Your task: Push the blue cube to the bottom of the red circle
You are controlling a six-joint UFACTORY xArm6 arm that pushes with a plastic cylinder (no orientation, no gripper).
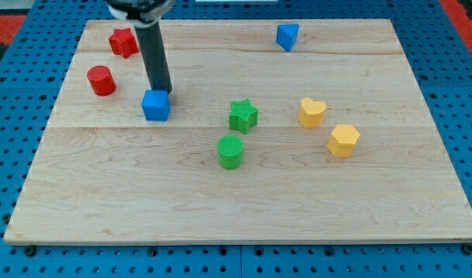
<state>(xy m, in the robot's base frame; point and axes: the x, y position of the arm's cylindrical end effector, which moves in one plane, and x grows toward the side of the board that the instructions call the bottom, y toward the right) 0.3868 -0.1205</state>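
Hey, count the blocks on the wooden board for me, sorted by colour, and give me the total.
Red: 2, the red star and the red cylinder.
Blue: 2, the blue cube just below my tip, and the blue triangular block.
Green: 2, the green star and the green cylinder.
Yellow: 2, the yellow heart and the yellow hexagonal block.
Total: 8 blocks.

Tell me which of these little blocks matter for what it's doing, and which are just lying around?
In the job:
blue cube
red circle
my tip, just above and right of the blue cube

Just lying about:
red star
blue triangle
green star
green circle
yellow heart
yellow hexagon
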